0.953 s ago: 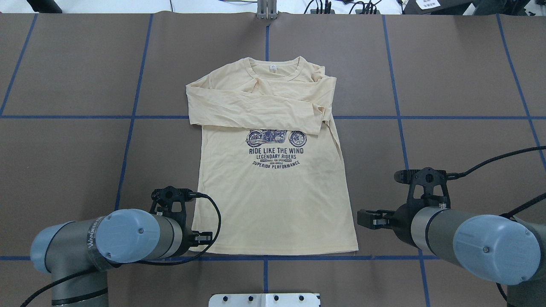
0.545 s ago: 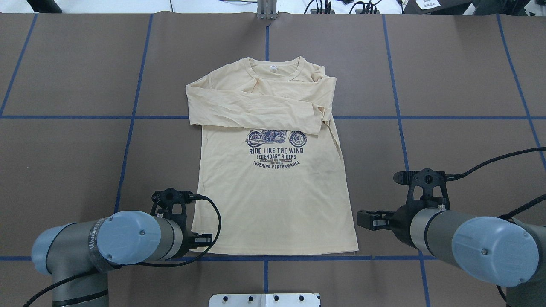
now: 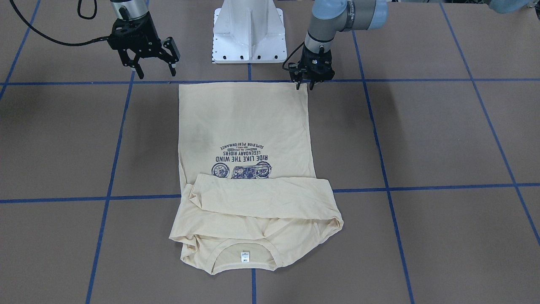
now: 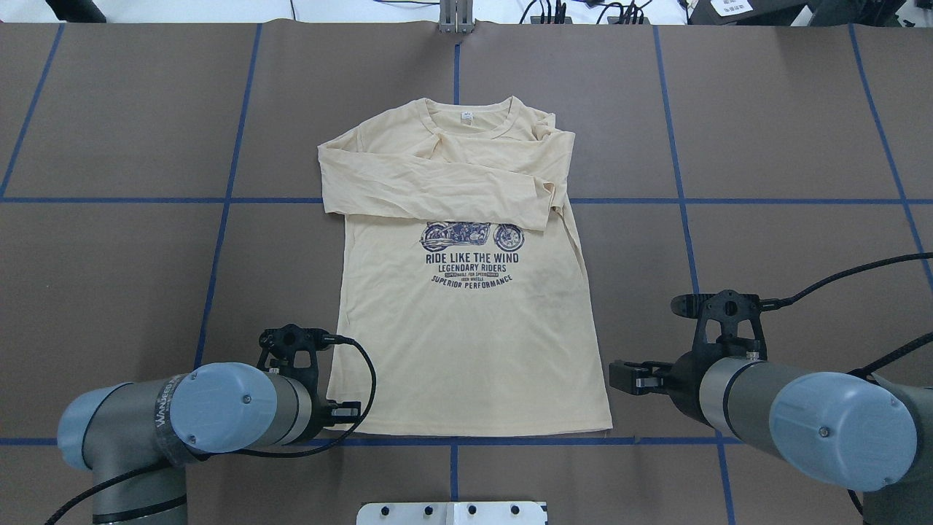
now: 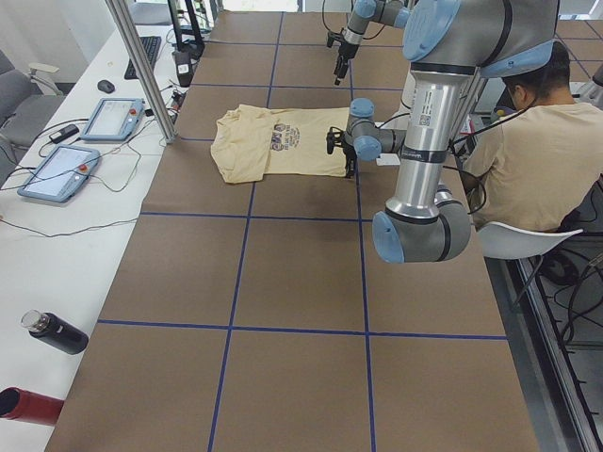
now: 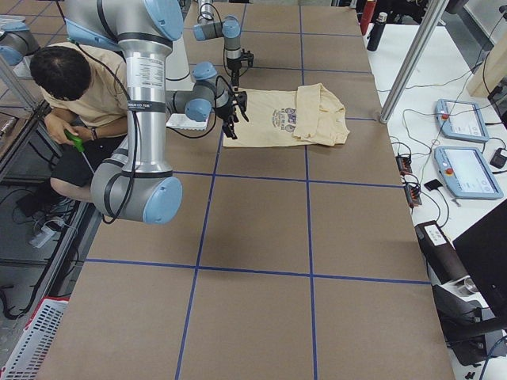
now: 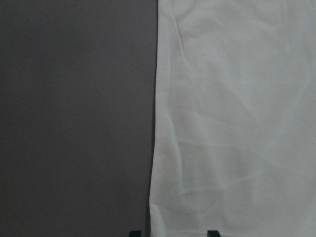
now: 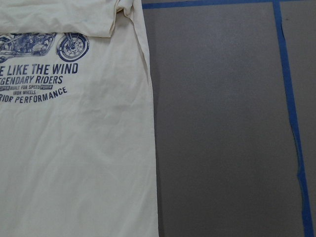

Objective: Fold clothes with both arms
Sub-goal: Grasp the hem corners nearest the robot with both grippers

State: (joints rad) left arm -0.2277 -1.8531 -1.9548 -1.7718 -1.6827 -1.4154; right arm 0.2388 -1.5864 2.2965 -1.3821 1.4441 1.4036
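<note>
The left gripper (image 3: 305, 85), jaws narrowly parted, is low over the left corner of the hem (image 4: 466, 430), one finger either side of the cloth edge. The right gripper (image 3: 155, 72) hangs wide open, just off the other corner. The T-shirt (image 4: 466, 343) lies flat and print-up mid-table (image 4: 787, 131), sleeves crossed over the chest. To pinch well, both grippers should probably take both layers right at the corners and lift together, keeping the hem taut. Compared with a second earlier, the left arm has crept towards the robot, onto its corner; the right has barely shifted.
</note>
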